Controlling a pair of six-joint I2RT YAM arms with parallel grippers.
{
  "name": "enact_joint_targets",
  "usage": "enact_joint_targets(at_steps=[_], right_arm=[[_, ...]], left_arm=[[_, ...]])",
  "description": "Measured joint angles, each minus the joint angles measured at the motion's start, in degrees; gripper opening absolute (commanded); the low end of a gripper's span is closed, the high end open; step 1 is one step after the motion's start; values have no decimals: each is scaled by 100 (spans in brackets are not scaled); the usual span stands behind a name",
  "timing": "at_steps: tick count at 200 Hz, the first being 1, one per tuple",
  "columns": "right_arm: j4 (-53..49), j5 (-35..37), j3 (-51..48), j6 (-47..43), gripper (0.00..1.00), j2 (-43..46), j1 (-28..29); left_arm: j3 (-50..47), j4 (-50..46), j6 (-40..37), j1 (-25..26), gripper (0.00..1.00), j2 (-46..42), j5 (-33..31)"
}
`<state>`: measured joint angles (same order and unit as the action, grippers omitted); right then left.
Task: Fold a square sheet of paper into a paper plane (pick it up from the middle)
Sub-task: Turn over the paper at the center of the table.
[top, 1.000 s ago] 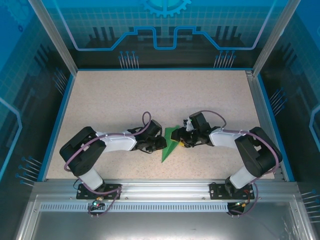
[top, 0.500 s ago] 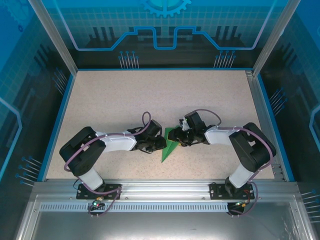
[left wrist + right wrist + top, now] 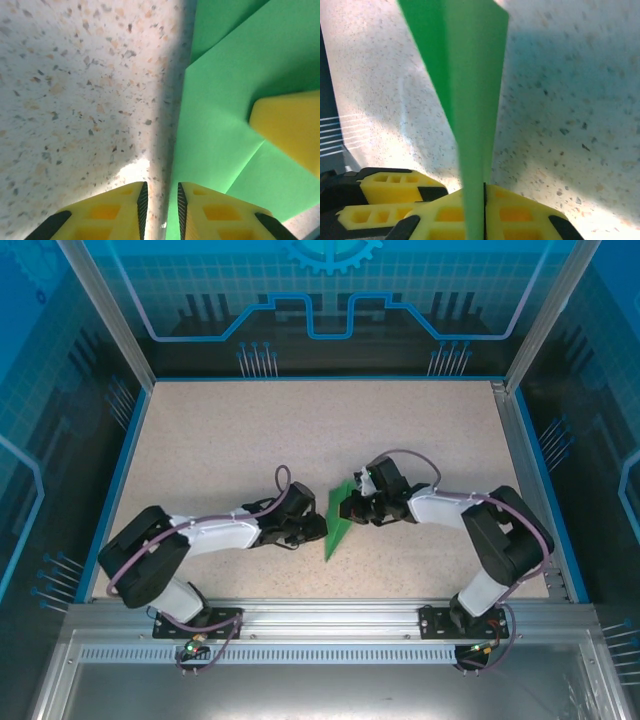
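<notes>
My right pincer [image 3: 484, 195], just closed, is clamping the paper plane [image 3: 470, 75] for creasing; my left pincer [image 3: 160, 200] is not gripping.

Matt green paper plane [image 3: 215, 125], speckled grainy table [image 3: 75, 100]

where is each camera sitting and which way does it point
Top external: above and behind the arms, looking down on the table; both arms show, left gripper and right gripper either side of the paper.
Left wrist: on the left arm, low over the table, facing the paper's edge; own fingers at the bottom.
Right wrist: on the right arm, facing along the raised paper; own fingers shut on it.
Shared: all three show the paper.
</notes>
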<state>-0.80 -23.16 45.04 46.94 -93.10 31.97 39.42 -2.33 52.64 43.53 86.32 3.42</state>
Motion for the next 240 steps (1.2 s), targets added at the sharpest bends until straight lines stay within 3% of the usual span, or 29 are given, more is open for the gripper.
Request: enact_joint_targets(at_steps=[33, 72, 99, 125, 150, 174, 191, 221, 240], right_arm=[[-1779, 1019, 1150, -988, 10, 485, 46], [-4153, 3576, 2691, -1759, 12, 619, 470], [-5619, 5141, 3464, -1650, 10, -33, 793], [-6494, 5895, 4070, -1362, 10, -1152, 1178], [-6857, 6000, 4697, -1128, 12, -2221, 1657], [-6894, 5812, 5285, -1016, 23, -3025, 2044], [-6673, 5307, 5366, -1021, 35, -3254, 2203], [-5650, 4186, 4553, -1075, 68, -2693, 2149], [-4876, 3421, 3541, -1126, 74, -1596, 1945]], left_arm=[[-142, -227, 39, 0, 30, -732, -328], [-470, -490, 144, -162, 32, -1338, -737], [-643, -614, 201, -232, 32, -1587, -997], [-935, -638, 315, -345, 35, -1956, -1145], [-1108, -710, 365, -492, 36, -2302, -1266], [-1147, -791, 402, -577, 37, -2566, -1331], [-1156, -807, 404, -638, 39, -2671, -1329], [-1156, -811, 393, -662, 43, -2693, -1305], [-1156, -774, 398, -669, 44, -2660, -1224]])
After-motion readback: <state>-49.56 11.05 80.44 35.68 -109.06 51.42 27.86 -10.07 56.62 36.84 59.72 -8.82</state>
